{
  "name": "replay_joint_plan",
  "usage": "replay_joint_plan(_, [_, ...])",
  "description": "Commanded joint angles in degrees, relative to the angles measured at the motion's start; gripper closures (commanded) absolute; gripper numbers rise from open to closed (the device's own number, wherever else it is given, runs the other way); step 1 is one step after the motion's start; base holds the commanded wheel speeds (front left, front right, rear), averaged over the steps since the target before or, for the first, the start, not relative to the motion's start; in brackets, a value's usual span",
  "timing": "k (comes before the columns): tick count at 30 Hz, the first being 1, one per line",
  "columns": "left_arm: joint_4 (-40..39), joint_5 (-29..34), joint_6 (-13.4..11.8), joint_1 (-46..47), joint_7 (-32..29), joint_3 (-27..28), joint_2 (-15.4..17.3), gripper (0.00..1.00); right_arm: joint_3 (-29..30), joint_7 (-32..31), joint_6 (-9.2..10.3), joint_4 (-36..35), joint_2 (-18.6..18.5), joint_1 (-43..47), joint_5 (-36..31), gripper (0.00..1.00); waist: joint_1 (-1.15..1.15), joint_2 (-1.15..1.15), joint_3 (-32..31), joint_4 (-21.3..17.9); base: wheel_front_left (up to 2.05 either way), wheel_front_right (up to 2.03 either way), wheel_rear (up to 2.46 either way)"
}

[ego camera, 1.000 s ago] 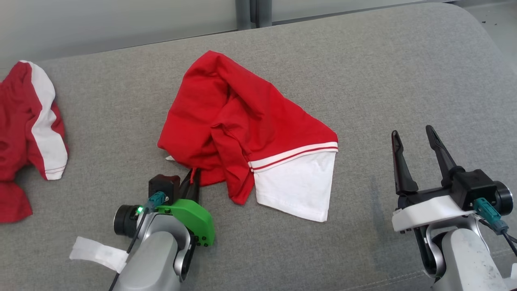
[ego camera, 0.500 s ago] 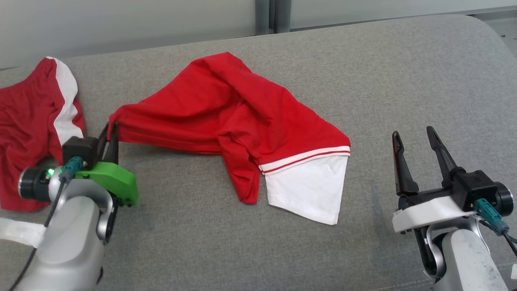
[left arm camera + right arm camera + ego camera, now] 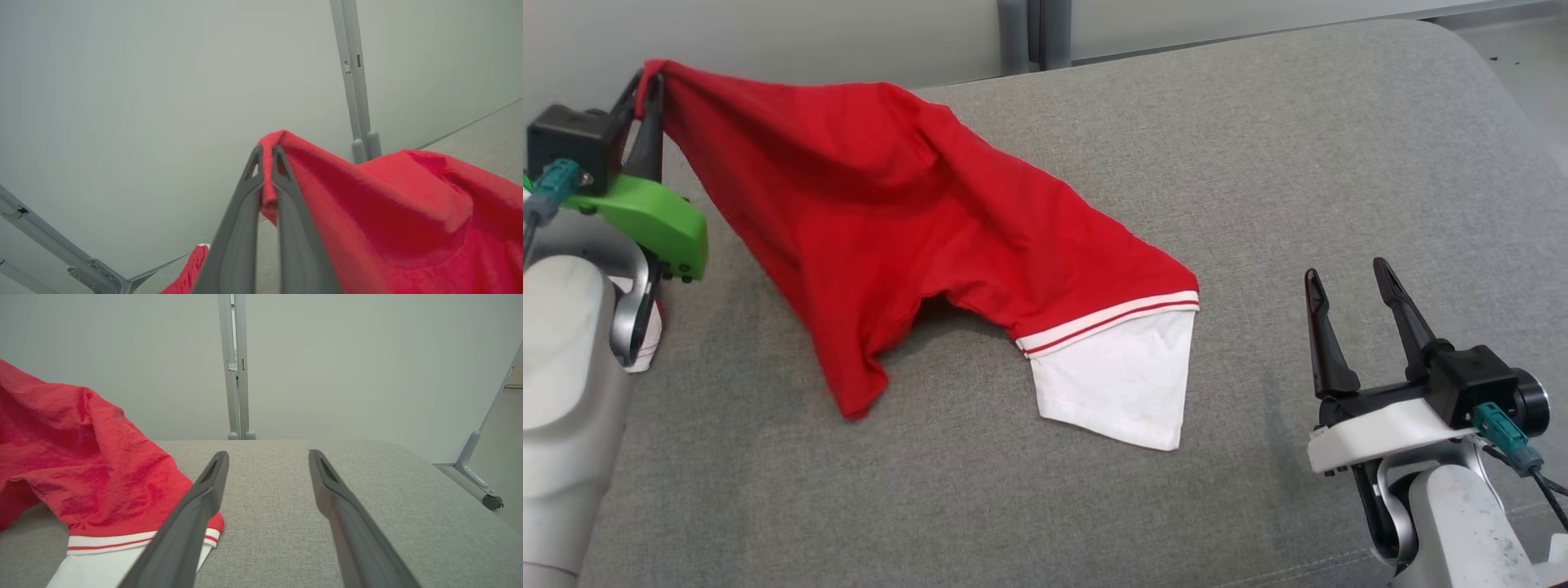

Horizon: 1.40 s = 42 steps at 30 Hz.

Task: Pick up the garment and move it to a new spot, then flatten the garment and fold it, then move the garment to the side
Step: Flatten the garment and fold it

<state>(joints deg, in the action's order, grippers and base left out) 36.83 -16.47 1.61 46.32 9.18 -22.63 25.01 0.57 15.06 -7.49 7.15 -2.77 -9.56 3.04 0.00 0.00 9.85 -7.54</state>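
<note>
The red garment [image 3: 898, 204] with a white panel [image 3: 1119, 376] and red-white stripes hangs stretched from its upper left corner, its lower right part still resting on the grey padded surface [image 3: 1258, 163]. My left gripper [image 3: 645, 82] is shut on that corner, raised at the far left; the left wrist view shows red cloth [image 3: 367, 212] pinched between the fingertips [image 3: 266, 157]. My right gripper [image 3: 1346, 276] stands open at the lower right, apart from the garment, nothing between its fingers [image 3: 267, 457]. The garment [image 3: 81, 457] lies to its left there.
A second red and white garment is mostly hidden behind my left arm; a bit of it [image 3: 645, 343] shows at the left edge. A pale wall with a grey post [image 3: 1033, 33] runs behind the surface. The surface's right end curves off [image 3: 1519, 106].
My left gripper has lifted the garment's corner up and to the left, stretching the cloth off the surface. The camera shifted slightly. The right gripper stayed put.
</note>
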Motion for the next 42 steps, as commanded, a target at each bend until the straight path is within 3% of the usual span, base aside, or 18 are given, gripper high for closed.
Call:
replay_joint_plan(1, [-0.78,0.61,0.25,1.25,-0.24,-0.01,0.91,1.0,-0.02,0.24,0.0,0.04,-0.21,0.81,0.42,0.0,0.0,0.0,-0.21,-0.73,0.0,0.0,0.0])
replay_joint_plan(8, [-4.2,0.39,0.32,2.95,-2.03,-0.2,2.39,1.0,-0.45,0.24,0.0,0.3,-0.2,0.88,0.92,0.0,0.0,0.0,-0.66,-2.36,0.0,0.0,0.0])
replay_joint_plan(14, [-2.52,-0.5,0.83,1.11,-3.9,-0.86,2.39,1.0,-1.4,0.24,0.0,0.2,-0.19,-0.21,1.27,0.0,0.0,0.0,0.27,-3.7,0.0,0.0,0.0])
replay_joint_plan(22, [1.48,-0.32,0.26,3.9,0.78,-1.43,0.1,1.0,-2.57,0.24,0.0,-0.11,-0.2,-1.93,1.91,0.0,0.0,0.0,2.95,-5.37,0.0,0.0,0.0])
replay_joint_plan(28, [4.82,-1.36,-0.36,4.83,3.76,-1.51,-3.67,1.0,-2.8,0.24,0.0,0.16,-0.21,-2.49,2.12,0.0,0.0,0.0,3.69,-5.72,0.0,0.0,0.0])
replay_joint_plan(29, [5.68,-1.46,-0.58,4.91,4.09,-1.63,-4.34,0.86,-2.76,0.24,0.0,0.2,-0.19,-2.56,2.17,0.0,0.0,0.0,3.77,-5.7,0.0,0.0,0.0])
replay_joint_plan(30, [6.6,-1.7,-0.79,4.8,4.41,-1.66,-5.21,0.36,-2.74,0.24,0.0,0.26,-0.19,-2.62,2.21,0.0,0.0,0.0,3.77,-5.67,0.0,0.0,0.0])
replay_joint_plan(31, [7.57,-1.9,-1.02,4.56,4.66,-1.69,-6.02,0.0,-2.73,0.24,0.0,0.31,-0.2,-2.62,2.23,0.0,0.0,0.0,3.72,-5.64,0.0,0.0,0.0])
replay_joint_plan(42, [12.78,-4.48,-1.54,1.33,6.01,0.46,-11.77,0.0,-1.49,0.23,0.0,0.53,-0.2,-1.36,1.29,0.0,0.0,0.0,2.3,-2.75,0.0,0.0,0.0])
